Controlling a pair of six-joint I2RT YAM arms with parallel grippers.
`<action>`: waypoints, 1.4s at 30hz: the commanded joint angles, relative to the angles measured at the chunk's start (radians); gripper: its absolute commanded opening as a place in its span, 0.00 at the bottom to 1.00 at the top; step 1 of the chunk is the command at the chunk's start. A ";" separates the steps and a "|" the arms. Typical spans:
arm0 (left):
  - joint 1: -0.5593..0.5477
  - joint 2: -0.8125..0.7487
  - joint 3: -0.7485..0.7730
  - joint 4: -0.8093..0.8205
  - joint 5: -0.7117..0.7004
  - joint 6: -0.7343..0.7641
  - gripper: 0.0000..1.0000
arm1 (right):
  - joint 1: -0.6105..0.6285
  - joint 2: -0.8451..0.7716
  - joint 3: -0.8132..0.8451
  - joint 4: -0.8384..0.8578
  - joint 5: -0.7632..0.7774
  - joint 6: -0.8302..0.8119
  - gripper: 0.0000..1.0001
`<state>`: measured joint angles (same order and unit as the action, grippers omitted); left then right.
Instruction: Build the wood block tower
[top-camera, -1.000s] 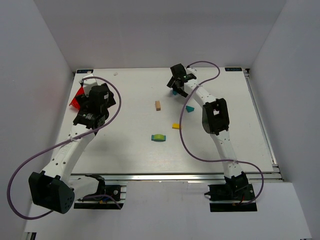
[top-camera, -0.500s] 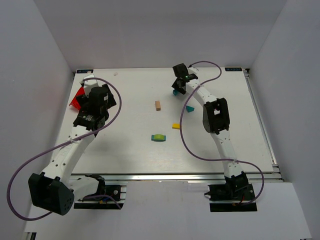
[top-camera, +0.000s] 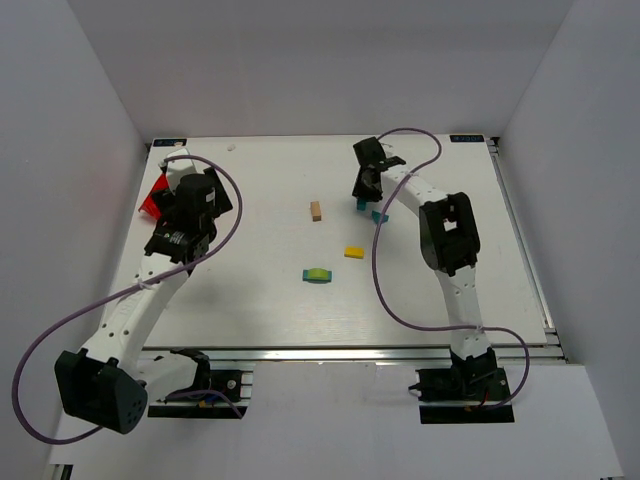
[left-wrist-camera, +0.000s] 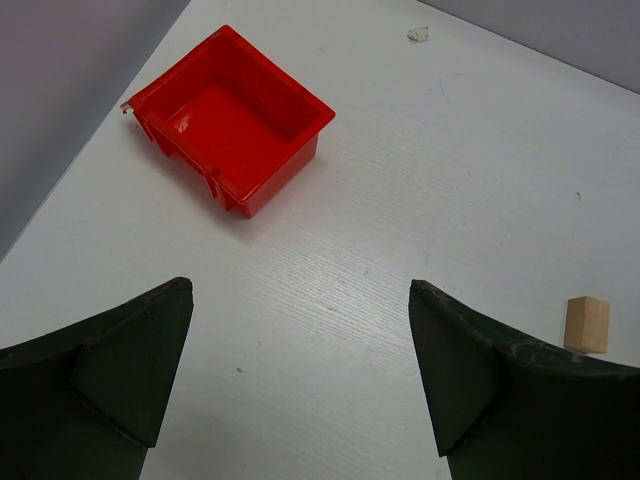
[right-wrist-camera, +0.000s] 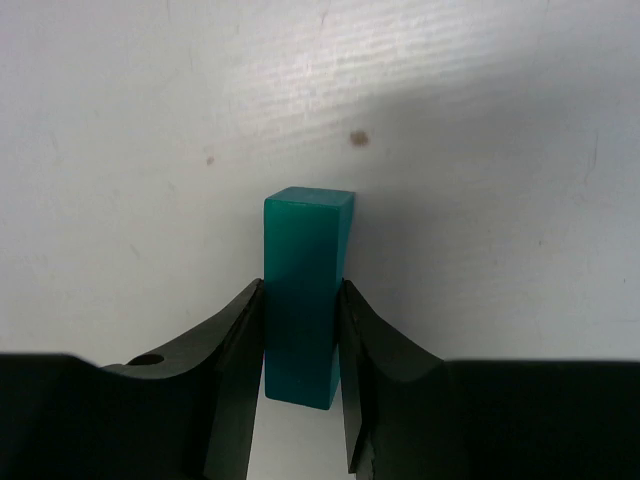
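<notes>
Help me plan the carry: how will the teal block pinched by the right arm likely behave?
The teal block looks rigid painted wood, so it probably won't deform between the fingers. Its glossy flat faces may slip slightly. Tall and narrow, it could tip when set on end.

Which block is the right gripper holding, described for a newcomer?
On the white table, follow the right arm to its tip toward the back. Between the black fingers of the right gripper sits a teal rectangular wooden block, the only one gripped; the tan wooden block, yellow wooden block and small teal piece lie loose.
</notes>
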<state>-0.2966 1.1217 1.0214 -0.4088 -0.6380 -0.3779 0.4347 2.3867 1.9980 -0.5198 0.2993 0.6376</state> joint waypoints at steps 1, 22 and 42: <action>-0.006 -0.043 -0.007 0.018 0.018 0.005 0.98 | 0.016 -0.098 -0.114 0.009 -0.121 -0.177 0.35; -0.006 -0.059 -0.012 0.022 0.038 0.008 0.98 | 0.088 -0.196 -0.255 -0.048 0.023 -0.335 0.43; -0.007 -0.085 -0.021 0.033 0.115 0.023 0.98 | 0.180 -0.512 -0.372 0.135 -0.573 -1.002 0.18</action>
<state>-0.2985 1.0798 1.0069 -0.3878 -0.5369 -0.3656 0.5835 1.9770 1.6371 -0.4461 -0.0422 -0.1303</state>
